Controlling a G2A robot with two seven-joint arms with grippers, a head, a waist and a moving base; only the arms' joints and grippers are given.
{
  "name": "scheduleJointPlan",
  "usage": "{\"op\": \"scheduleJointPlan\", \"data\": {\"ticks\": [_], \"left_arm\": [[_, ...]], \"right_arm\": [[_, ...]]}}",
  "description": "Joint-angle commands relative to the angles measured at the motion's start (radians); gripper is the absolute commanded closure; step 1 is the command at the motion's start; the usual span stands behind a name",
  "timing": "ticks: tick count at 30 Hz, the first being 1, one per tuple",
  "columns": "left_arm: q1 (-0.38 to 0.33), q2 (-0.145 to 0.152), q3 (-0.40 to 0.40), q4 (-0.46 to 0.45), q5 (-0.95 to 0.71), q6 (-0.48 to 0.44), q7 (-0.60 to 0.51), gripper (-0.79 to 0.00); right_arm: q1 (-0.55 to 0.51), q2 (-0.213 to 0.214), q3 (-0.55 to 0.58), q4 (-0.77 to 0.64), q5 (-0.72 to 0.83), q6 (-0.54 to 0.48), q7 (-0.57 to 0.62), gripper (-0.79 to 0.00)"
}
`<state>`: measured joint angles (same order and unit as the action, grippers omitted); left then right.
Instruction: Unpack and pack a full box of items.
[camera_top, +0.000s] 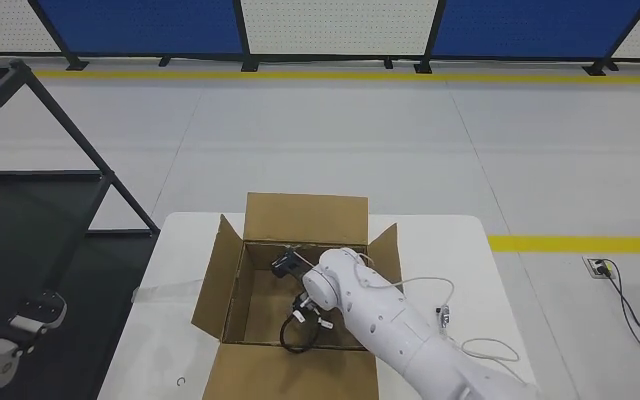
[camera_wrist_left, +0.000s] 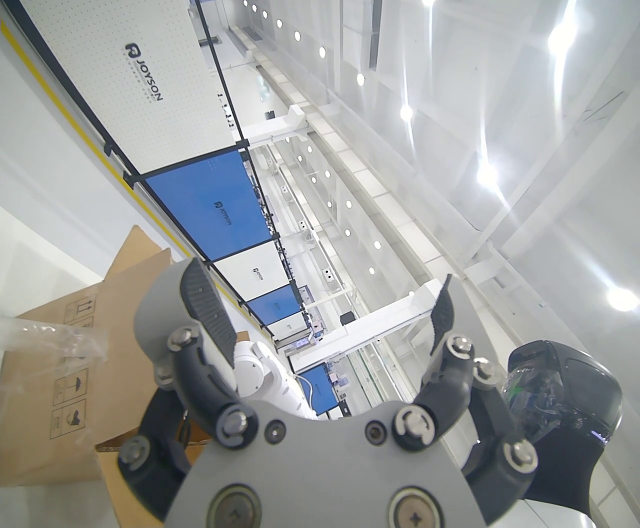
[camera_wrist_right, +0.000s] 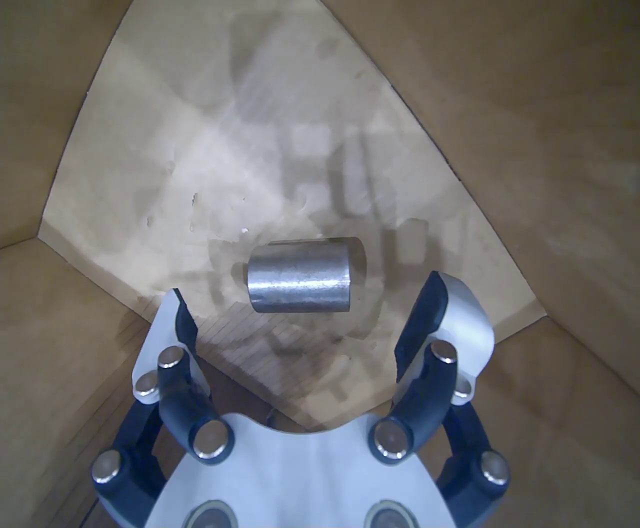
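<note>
Right gripper (camera_wrist_right: 307, 295) spread wide, empty, inside the cardboard box (camera_wrist_right: 550, 150) above a metal cylinder (camera_wrist_right: 300, 282) lying sideways on the box floor; left gripper (camera_wrist_left: 320, 280) likewise released, empty, aimed at the ceiling (camera_wrist_left: 450, 125); white table (camera_top: 180, 250) under the box; blue and white panels (camera_top: 140, 25) along the far side.

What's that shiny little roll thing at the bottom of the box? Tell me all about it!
It is a short metal cylinder, grey and shiny, with a bright streak along its side. It lies on its side on the floor of the brown cardboard box, with nothing else touching it. The right end effector is open above it, one finger to each side, not gripping it.
</note>
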<state>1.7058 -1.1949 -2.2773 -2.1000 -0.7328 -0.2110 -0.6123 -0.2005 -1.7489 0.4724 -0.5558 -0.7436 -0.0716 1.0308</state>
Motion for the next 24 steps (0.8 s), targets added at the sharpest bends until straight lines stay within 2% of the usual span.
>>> {"op": "scheduleJointPlan", "data": {"ticks": [1,12,16,19,20,22,24], "left_arm": [[-0.001,0.0,0.001,0.001,0.003,0.002,0.001,-0.785],[-0.005,0.0,0.005,-0.002,0.009,0.005,0.003,-0.785],[-0.004,-0.001,0.006,-0.004,0.009,0.005,0.004,-0.785],[-0.003,-0.001,0.006,-0.005,0.01,0.004,0.005,-0.785],[-0.003,-0.001,0.006,-0.005,0.01,0.004,0.005,-0.785],[-0.002,-0.001,0.007,-0.006,0.01,0.004,0.005,-0.785],[-0.001,-0.002,0.008,-0.008,0.011,0.004,0.004,-0.785]], "right_arm": [[0.005,-0.011,-0.003,0.024,0.002,-0.011,0.001,-0.634],[0.027,-0.064,-0.004,0.141,0.014,-0.045,-0.029,-0.576],[0.034,-0.078,-0.002,0.169,0.013,-0.053,-0.041,-0.409],[0.039,-0.087,0.0,0.184,0.01,-0.055,-0.05,-0.336],[0.042,-0.089,0.001,0.188,0.009,-0.056,-0.054,-0.268],[0.045,-0.093,0.004,0.194,0.008,-0.06,-0.06,-0.182],[0.05,-0.097,0.007,0.197,0.005,-0.062,-0.064,-0.139]]}}
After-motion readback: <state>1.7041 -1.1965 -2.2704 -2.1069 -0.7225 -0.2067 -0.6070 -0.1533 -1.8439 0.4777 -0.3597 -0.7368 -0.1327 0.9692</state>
